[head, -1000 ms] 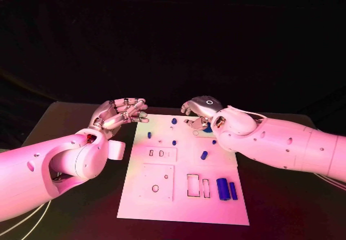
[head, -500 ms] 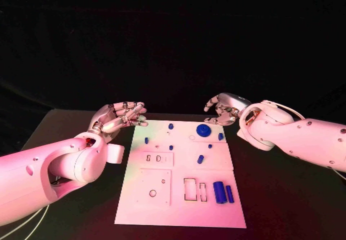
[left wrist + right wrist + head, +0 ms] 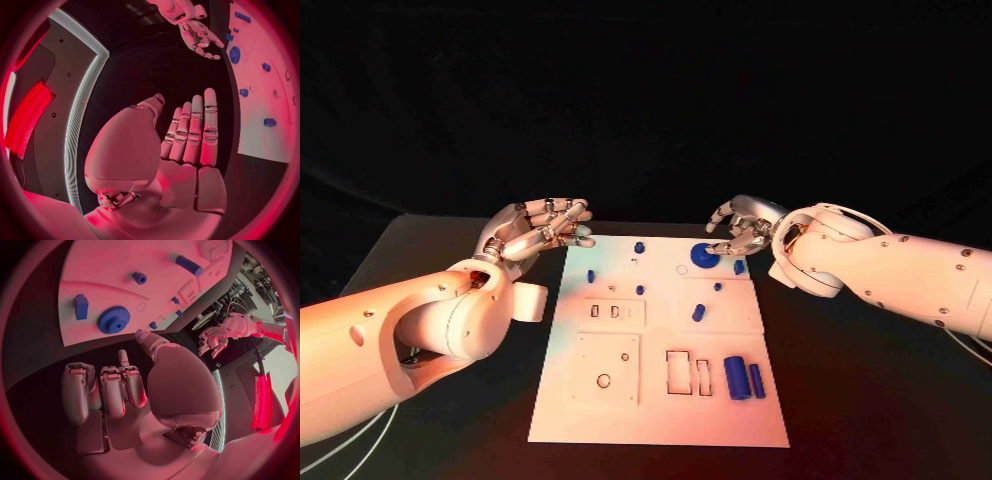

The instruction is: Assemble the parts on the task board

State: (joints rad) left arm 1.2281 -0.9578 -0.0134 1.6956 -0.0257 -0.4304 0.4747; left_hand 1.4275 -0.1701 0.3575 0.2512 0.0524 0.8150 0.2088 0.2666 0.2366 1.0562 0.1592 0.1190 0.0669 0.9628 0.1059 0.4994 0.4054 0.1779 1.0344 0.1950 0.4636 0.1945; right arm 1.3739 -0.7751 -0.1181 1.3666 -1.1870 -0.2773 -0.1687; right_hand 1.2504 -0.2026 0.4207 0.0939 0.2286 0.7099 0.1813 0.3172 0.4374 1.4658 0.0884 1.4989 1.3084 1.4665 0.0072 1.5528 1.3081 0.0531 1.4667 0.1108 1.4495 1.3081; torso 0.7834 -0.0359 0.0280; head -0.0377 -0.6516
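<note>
The white task board (image 3: 661,345) lies mid-table. A blue gear (image 3: 705,255) sits flat near its far right corner, with a small blue block (image 3: 740,267) beside it. My right hand (image 3: 740,222) hovers just beyond the gear, its fingers loosely bent and holding nothing. The right wrist view shows that hand (image 3: 119,390) above the gear (image 3: 114,320) and the block (image 3: 81,306). My left hand (image 3: 538,228) is raised off the board's far left corner, fingers apart and empty. In the left wrist view, the left hand (image 3: 187,145) has straight fingers.
Small blue pegs (image 3: 639,247) stand on the board's far half, and a blue oblong piece (image 3: 698,313) lies mid-board. Two blue cylinders (image 3: 737,377) lie by rectangular slots (image 3: 684,372) near the right edge. Black table (image 3: 877,400) surrounds the board.
My right hand has drawn back from over the blue gear toward the board's far right corner, leaving the gear uncovered. The left hand has kept its place.
</note>
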